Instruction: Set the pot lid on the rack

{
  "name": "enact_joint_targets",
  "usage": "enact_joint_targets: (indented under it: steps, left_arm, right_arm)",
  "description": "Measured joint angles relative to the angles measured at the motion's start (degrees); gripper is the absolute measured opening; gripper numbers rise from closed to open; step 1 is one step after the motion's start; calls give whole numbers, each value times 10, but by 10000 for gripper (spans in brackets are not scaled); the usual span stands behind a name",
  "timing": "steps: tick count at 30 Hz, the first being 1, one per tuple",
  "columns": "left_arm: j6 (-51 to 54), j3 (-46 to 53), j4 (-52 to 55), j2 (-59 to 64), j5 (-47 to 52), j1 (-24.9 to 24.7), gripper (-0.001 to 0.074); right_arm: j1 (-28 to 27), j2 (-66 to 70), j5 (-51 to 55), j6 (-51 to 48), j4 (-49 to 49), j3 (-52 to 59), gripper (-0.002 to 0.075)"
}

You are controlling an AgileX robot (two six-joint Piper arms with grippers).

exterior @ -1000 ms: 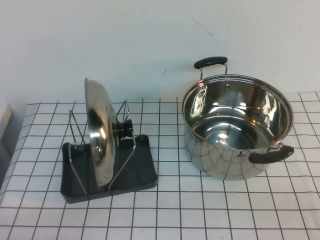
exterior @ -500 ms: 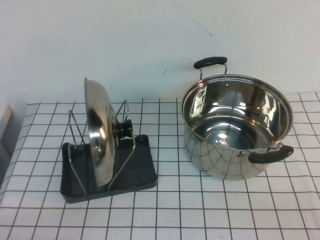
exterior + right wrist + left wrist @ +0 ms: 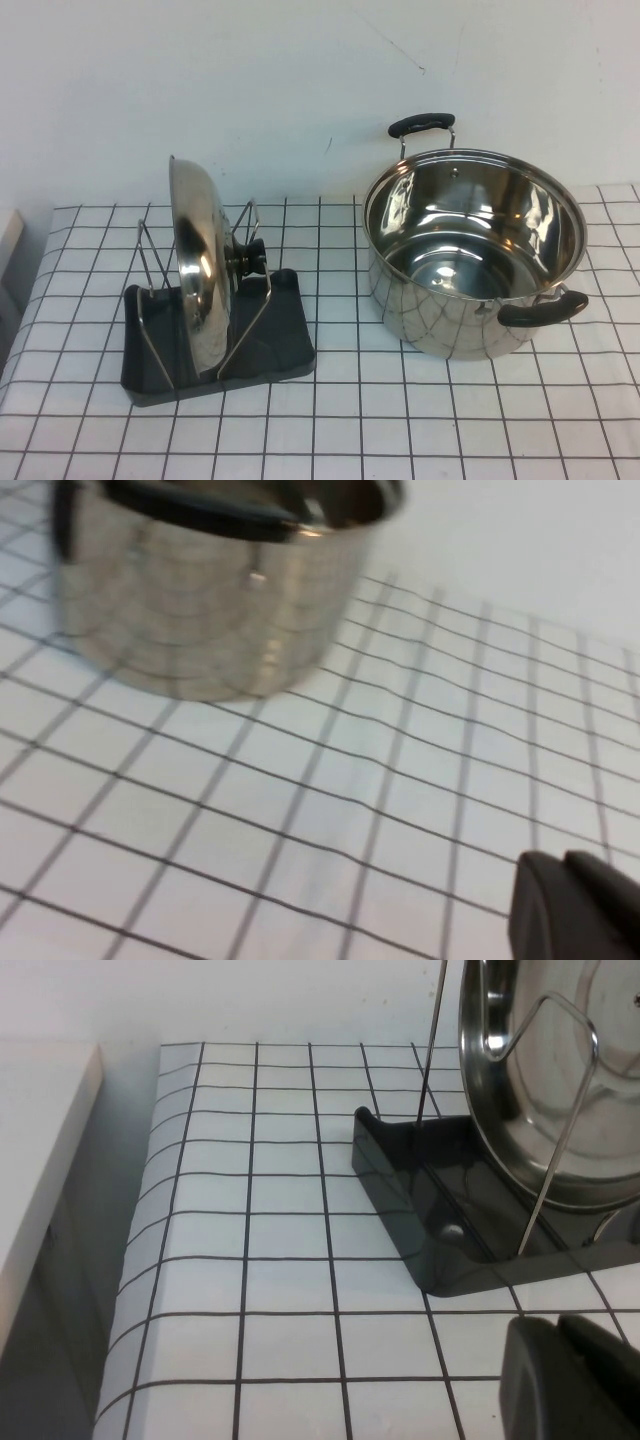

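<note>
Nothing has shifted since a moment ago: every object sits exactly where it did, and no arm has come into the high view.

The counter [image 3: 430, 420], covered in a white cloth with a black grid, carries everything. The biggest thing on it is the steel pot [image 3: 470, 255], standing open on the robot's right side with one black handle toward the wall and the other toward the front. It is well apart from the rack, with bare grid between them.

On the left side, the pot lid [image 3: 195, 265] stands on edge in the rack [image 3: 290, 340], slotted between the V-shaped wire uprights [image 3: 255, 290] and leaning slightly. Its black knob [image 3: 250, 258] points toward the pot. The rack's black tray lies flat on the cloth.

The left hand [image 3: 575, 1380] hangs low over the counter just beside the rack's near corner, touching neither rack nor lid; it is closed on nothing. The right hand [image 3: 575, 910] is over bare cloth, near the pot's side but clear of it, and it is closed on nothing too.
</note>
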Motion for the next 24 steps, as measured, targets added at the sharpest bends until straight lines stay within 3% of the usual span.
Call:
enact_joint_targets:
  steps: [4, 8, 24]
  left_arm:
    - [1, 0, 0, 0, 0, 0, -1]
    - [1, 0, 0, 0, 0, 0, -2]
    - [1, 0, 0, 0, 0, 0, -2]
  right_arm:
    - [-71, -1, -15, 0, 0, 27, -1]
    - [-104, -1, -46, 9, 0, 67, -1]
    - [-111, -1, -64, 96, -1, 74, -1]
